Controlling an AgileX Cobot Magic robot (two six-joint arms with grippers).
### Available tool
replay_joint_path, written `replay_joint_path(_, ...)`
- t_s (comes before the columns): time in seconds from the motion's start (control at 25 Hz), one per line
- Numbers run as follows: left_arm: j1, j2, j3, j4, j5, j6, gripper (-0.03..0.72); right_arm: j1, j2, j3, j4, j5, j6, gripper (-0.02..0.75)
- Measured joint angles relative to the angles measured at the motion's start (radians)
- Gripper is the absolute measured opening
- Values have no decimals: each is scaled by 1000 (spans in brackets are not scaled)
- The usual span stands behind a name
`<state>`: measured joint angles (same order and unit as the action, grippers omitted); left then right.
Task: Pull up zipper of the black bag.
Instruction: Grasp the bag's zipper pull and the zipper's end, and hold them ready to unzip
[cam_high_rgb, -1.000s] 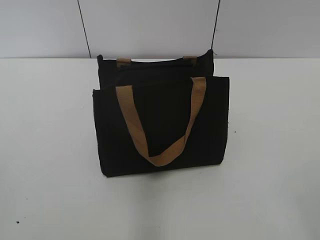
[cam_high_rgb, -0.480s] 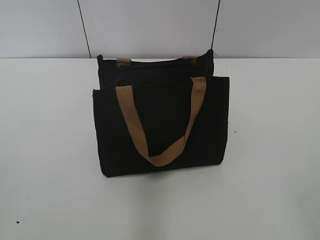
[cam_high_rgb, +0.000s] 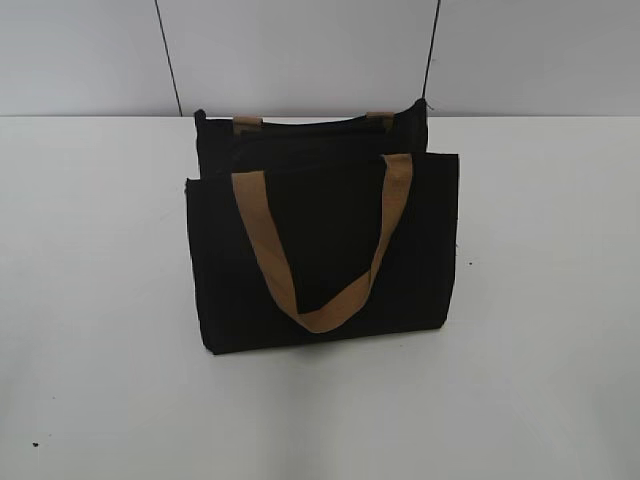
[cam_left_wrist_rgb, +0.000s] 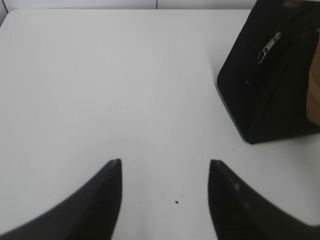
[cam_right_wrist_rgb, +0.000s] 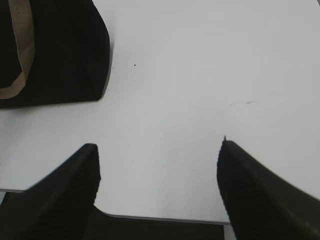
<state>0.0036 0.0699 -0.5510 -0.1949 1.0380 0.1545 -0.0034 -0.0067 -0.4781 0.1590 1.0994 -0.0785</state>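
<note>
Both our end effectors, left (cam_left_wrist_rgb: 165, 170) and right (cam_right_wrist_rgb: 157, 150), gape wide over bare desk (cam_high_rgb: 540, 300); next we judge the left must reach the zipper (cam_left_wrist_rgb: 269, 46) on the black bag (cam_high_rgb: 320, 250).

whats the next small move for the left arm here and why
Probably ease the left pincer forward and to its right, toward the zipper on the black bag. The pincer is open over bare table, well short of the bag, and the silvery pull tab lies exposed at the bag's near end.
</note>
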Motion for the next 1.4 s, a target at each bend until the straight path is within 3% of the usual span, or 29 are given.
replay_joint_path(0.12,0,43,-20,0,-99,0,568,0,0,0,0,0,0,559)
replay_joint_path(0.24,0,97,-22,2,-245,0,595,0,0,0,0,0,0,559)
replay_joint_path(0.56,0,308,-13,-2,-651,48,551,0,0,0,0,0,0,559)
replay_joint_path(0.8,-10,463,113,-63,-979,67,475,0,0,0,0,0,0,559)
replay_joint_path(0.92,-54,543,191,-101,-1123,68,470,0,0,0,0,0,0,559)
replay_joint_path(1.12,-191,717,258,-103,-1253,68,463,0,0,0,1,0,0,559)
replay_joint_path(1.28,-307,902,263,-53,-1414,68,421,0,0,0,1,0,0,559)
replay_joint_path(1.4,-352,1027,263,31,-1531,14,402,0,0,0,1,0,0,559)
